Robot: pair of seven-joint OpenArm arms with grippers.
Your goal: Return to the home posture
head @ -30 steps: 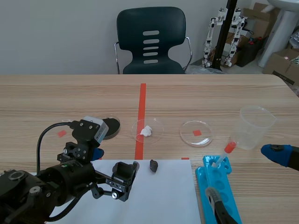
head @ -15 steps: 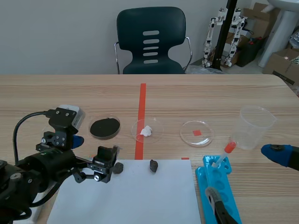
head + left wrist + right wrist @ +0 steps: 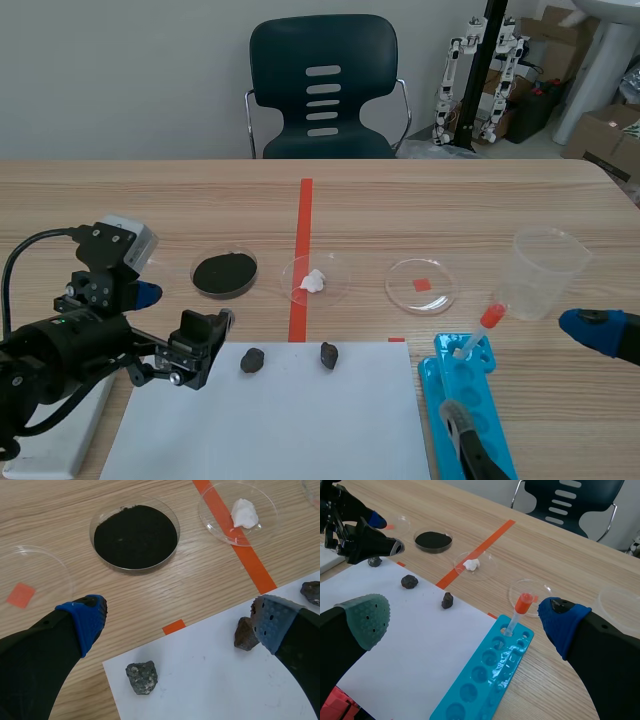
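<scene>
Left gripper (image 3: 180, 622) gapes wide, empty, over what looks like a dark stone (image 3: 142, 677); right gripper (image 3: 465, 619) likewise wide.

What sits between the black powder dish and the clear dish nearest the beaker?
Another clear dish holding a white lump, sitting across the orange tape line; clearest in the scene view.
</scene>
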